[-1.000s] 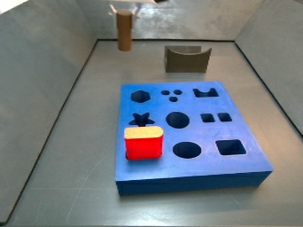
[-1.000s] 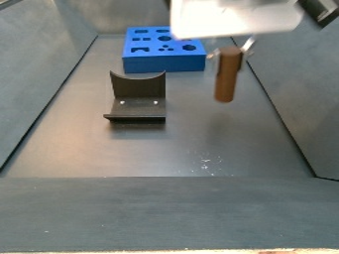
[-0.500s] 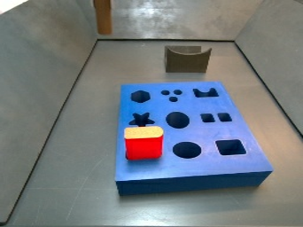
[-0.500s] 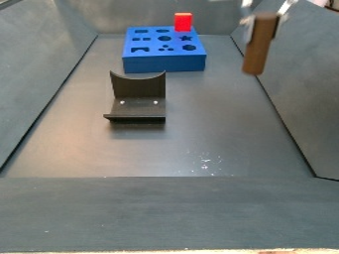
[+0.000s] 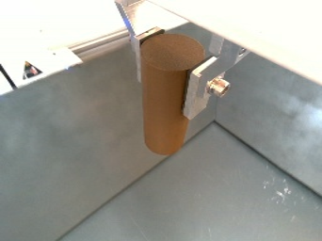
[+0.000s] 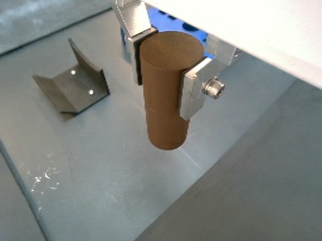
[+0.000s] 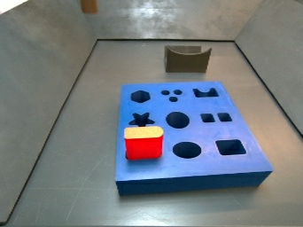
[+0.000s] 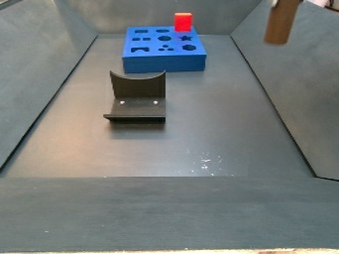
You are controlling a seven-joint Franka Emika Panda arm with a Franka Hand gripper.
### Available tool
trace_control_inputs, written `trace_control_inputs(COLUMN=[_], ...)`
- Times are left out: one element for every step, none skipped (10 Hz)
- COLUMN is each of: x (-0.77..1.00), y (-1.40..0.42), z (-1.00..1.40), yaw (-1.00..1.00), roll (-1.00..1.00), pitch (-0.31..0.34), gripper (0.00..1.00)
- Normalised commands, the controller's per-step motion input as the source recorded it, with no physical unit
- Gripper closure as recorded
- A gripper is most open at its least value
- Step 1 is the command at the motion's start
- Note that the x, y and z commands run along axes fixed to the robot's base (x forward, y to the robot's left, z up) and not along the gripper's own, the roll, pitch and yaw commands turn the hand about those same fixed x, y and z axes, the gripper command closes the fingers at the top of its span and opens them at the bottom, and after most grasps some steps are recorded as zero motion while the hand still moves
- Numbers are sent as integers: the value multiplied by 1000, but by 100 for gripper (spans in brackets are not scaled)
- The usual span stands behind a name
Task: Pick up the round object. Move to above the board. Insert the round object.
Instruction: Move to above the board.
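My gripper point(image 5: 170, 56) is shut on the round object point(image 5: 164, 104), a brown wooden peg held upright by its top, well above the floor; both also show in a wrist view point(image 6: 167, 66), peg point(image 6: 164, 105). In both side views only the peg's lower part shows at the frame's upper edge point(image 7: 87, 5) point(image 8: 279, 22); the gripper itself is out of frame there. The blue board point(image 7: 196, 175) lies on the floor, apart from the peg, with a red block point(image 7: 143, 144) in one hole. The board also shows in a side view point(image 8: 146, 63) and behind the fingers in a wrist view point(image 6: 170, 21).
A dark olive arch-shaped block point(image 7: 186, 58) stands on the floor beyond the board; it also shows in a side view point(image 8: 137, 97) and a wrist view point(image 6: 73, 87). Grey sloping walls enclose the floor on all sides.
The gripper has risen with the peg: the peg has moved up towards the frame's upper edge in both side views and the gripper has left those frames.
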Motion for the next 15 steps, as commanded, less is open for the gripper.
trace_control_inputs(x=[-205, -157, -122, -106, 601, 604, 637, 646, 644, 643, 649, 666, 678, 689, 620], y=[-62, -45, -34, -29, -1000, -1000, -1000, -1000, -1000, -1000, -1000, -1000, -1000, -1000, -842], z=[821, 649, 486, 329, 159, 130, 123, 122, 128, 130, 130, 132, 130, 134, 124], yaw=[27, 28, 28, 29, -519, -504, -301, -215, -66, -37, -10, -4, -1, 1, 5], roll=[135, 114, 94, 75, -415, -416, -264, -253, -119, -75, -40, -53, 3, 1, 47], pitch=[29, 78, 119, 149, 24, 17, 121, 135, 117, 110, 126, 144, 171, 183, 220], gripper=[100, 100, 100, 100, 100, 100, 100, 100, 100, 100, 100, 100, 100, 100, 100])
